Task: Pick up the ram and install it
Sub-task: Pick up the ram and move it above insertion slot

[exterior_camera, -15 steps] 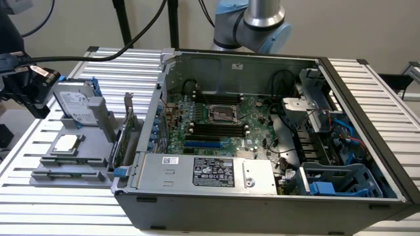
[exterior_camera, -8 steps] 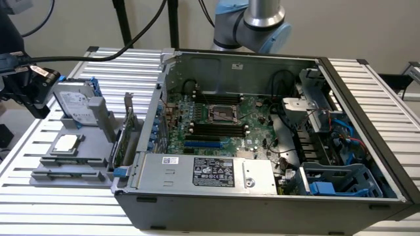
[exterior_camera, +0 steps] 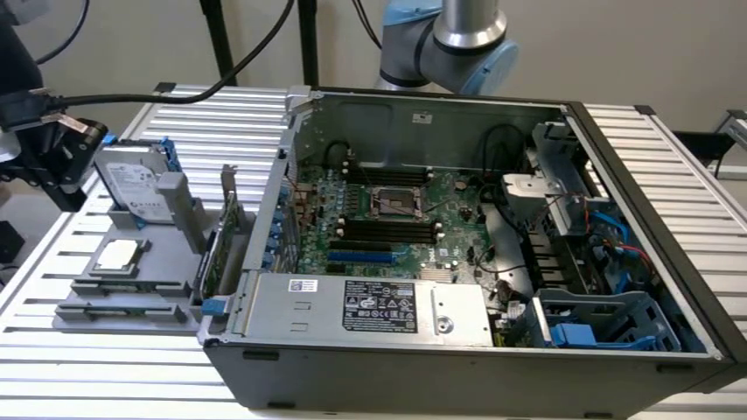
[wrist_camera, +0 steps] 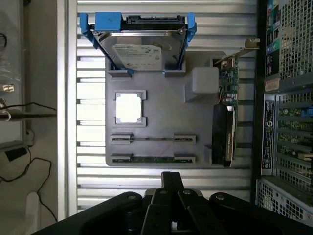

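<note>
The parts tray (wrist_camera: pixel 161 122) lies on the slatted table (exterior_camera: pixel 70 367), at the exterior view's left of the open computer case (exterior_camera: pixel 467 359). On the tray, the hard drive (wrist_camera: pixel 142 49) stands at one end and the CPU (wrist_camera: pixel 129 107) sits mid-tray. The ram (wrist_camera: pixel 152 159) lies in the holder at the opposite end, and the expansion card (wrist_camera: pixel 227 112) stands along the edge nearest the case.
</note>
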Controlling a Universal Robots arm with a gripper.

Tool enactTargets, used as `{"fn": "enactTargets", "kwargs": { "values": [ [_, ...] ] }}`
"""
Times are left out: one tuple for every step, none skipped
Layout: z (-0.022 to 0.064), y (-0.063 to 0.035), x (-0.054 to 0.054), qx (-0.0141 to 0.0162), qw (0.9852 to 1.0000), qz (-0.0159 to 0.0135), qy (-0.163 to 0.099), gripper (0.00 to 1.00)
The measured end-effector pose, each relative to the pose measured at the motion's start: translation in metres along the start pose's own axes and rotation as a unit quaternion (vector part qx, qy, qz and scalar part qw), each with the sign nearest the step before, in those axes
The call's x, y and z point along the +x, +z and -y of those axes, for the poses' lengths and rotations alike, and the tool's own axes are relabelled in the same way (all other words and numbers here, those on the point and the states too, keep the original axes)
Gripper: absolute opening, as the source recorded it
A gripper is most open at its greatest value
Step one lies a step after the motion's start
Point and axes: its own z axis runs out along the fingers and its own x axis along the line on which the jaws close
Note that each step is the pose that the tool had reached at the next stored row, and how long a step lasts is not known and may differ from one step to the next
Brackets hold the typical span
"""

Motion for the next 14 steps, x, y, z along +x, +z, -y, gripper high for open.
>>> {"fn": "enactTargets", "kwargs": {
  "values": [
    [0.0,0.0001,0.0,0.0001,1.0,-0.0006,-0.009,0.11],
    [0.0,0.0002,-0.0001,0.0002,0.9998,-0.0012,-0.019,0.11],
    [0.0,0.0003,0.0,0.0003,0.9996,-0.002,-0.028,0.11],
    [0.0,0.0006,0.0,0.0004,0.9993,-0.0031,-0.037,0.11],
    [0.0001,0.0009,-0.0001,0.0005,0.9989,-0.0048,-0.046,0.11],
    [0.0001,0.0012,-0.0001,0.0005,0.9985,-0.0067,-0.055,0.11],
    [0.0001,0.0015,0.0,0.0006,0.9979,-0.0087,-0.064,0.11],
    [0.0001,0.0019,-0.0001,0.0006,0.9973,-0.0107,-0.073,0.11],
    [0.0001,0.0023,0.0,0.0007,0.9966,-0.0126,-0.082,0.11],
    [0.0001,0.0026,0.0,0.0007,0.9958,-0.0147,-0.091,0.11],
    [0.0001,0.003,0.0,0.0007,0.9949,-0.0166,-0.1,0.11],
    [0.0002,0.0033,0.0,0.0008,0.9939,-0.0185,-0.109,0.11],
    [0.0002,0.0036,-0.0001,0.0008,0.9929,-0.0205,-0.117,0.11],
    [0.0002,0.004,-0.0001,0.0008,0.9917,-0.0223,-0.126,0.11]
  ]
}}
